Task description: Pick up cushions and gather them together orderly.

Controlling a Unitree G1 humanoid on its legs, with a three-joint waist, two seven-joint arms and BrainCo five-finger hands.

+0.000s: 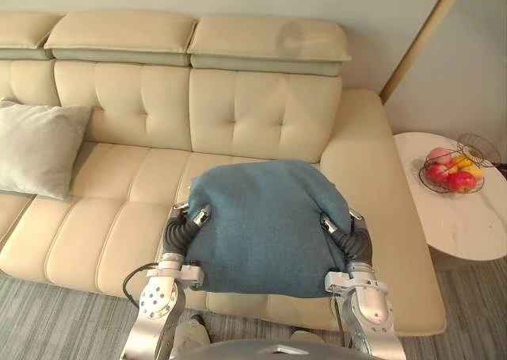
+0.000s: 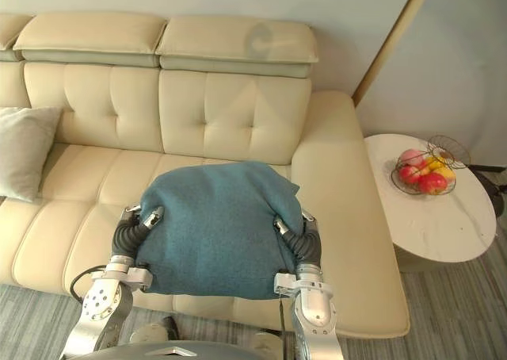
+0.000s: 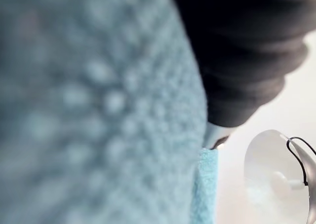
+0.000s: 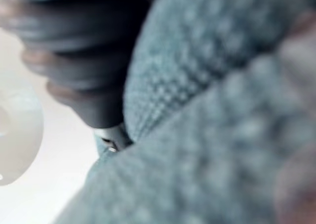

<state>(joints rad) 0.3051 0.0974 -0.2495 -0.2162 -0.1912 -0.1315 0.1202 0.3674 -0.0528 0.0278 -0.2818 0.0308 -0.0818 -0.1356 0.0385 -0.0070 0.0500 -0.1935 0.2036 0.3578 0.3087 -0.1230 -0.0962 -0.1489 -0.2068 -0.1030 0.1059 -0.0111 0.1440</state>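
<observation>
A teal-blue cushion [image 1: 265, 221] is lifted in front of the cream sofa [image 1: 119, 217], over its right seat. My left hand [image 1: 184, 229] grips the cushion's left edge and my right hand [image 1: 352, 237] its right edge, each between its own fingers. The dark ribbed covers show, and so do the silver fingertips of each hand on the fabric. Both wrist views show the teal fabric [image 3: 89, 110] [image 4: 222, 110] right against the cover [image 3: 242, 51]. A pale grey cushion [image 1: 36, 146] leans on the sofa's backrest at the far left.
A round white side table [image 1: 467, 225] stands to the right of the sofa with a wire basket of fruit [image 1: 450, 172] on it. A slanted wooden pole [image 1: 420, 39] leans by the wall. Grey striped carpet [image 1: 47, 320] lies before the sofa.
</observation>
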